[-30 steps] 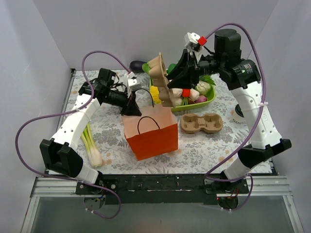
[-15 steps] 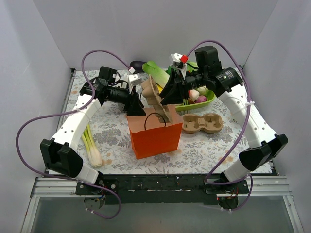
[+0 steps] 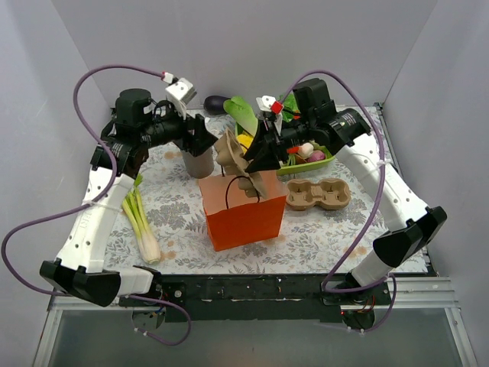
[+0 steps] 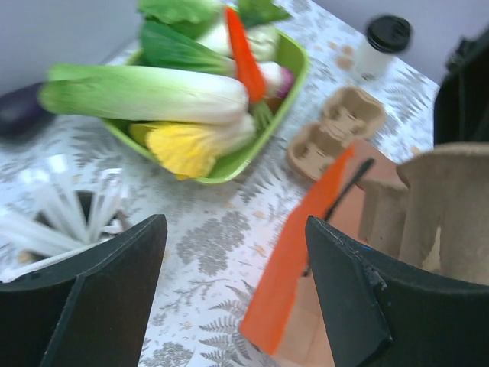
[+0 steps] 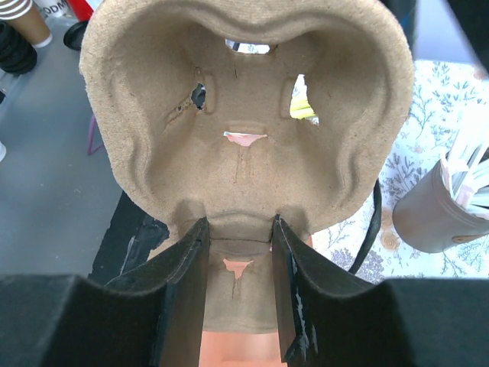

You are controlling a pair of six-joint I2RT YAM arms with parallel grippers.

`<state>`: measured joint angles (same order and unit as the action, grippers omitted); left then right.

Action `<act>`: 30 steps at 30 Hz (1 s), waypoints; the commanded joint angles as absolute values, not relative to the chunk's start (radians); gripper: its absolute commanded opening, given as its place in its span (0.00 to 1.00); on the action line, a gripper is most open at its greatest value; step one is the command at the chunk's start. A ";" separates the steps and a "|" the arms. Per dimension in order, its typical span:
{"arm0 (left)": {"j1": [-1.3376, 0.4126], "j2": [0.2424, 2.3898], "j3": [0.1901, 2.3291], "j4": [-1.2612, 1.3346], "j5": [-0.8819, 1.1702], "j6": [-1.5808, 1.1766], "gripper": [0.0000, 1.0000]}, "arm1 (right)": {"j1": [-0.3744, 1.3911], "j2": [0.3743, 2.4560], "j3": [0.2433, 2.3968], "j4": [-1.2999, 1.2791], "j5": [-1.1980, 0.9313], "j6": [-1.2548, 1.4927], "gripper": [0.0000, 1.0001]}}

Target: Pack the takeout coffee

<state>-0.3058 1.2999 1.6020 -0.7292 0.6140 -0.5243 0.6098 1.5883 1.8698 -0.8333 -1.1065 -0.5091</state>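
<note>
The takeout coffee (image 4: 384, 44) stands upright with its black lid on, at the far side of the flowered table cloth (image 4: 206, 245), just beyond a second pulp tray (image 4: 336, 126) that lies flat (in the overhead view the right arm hides the cup). The right gripper (image 5: 238, 229) pinches the middle of a brown pulp tray (image 5: 244, 115) and holds it on end, with its lower end at the open mouth of the orange paper bag (image 3: 243, 218). The left gripper (image 4: 233, 229) hangs above the table with its jaws spread wide and nothing between them, near the grey cup of white sticks (image 3: 197, 162) and clear of the bag. A green dish of vegetables (image 4: 296, 65) sits between that stick cup and the coffee.
</note>
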 commanded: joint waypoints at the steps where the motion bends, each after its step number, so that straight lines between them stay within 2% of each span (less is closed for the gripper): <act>1: -0.273 1.253 1.632 -0.657 0.368 -0.617 0.74 | 0.629 1.612 1.893 -0.900 -1.065 -0.612 0.01; 11: -0.258 1.235 1.583 -0.629 0.370 -0.646 0.75 | 0.638 1.649 1.904 -0.919 -1.058 -0.563 0.01; 17: -0.258 1.218 1.543 -0.637 0.373 -0.627 0.75 | 0.608 1.623 1.902 -0.809 -1.140 -0.404 0.01; 30: -0.256 1.186 1.479 -0.629 0.373 -0.612 0.75 | 0.583 1.641 1.836 -0.664 -1.175 -0.215 0.01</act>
<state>-0.2626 1.2335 1.4967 -0.6422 0.3805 -0.6281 0.5888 1.6466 1.8595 -0.7498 -1.1294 -0.3069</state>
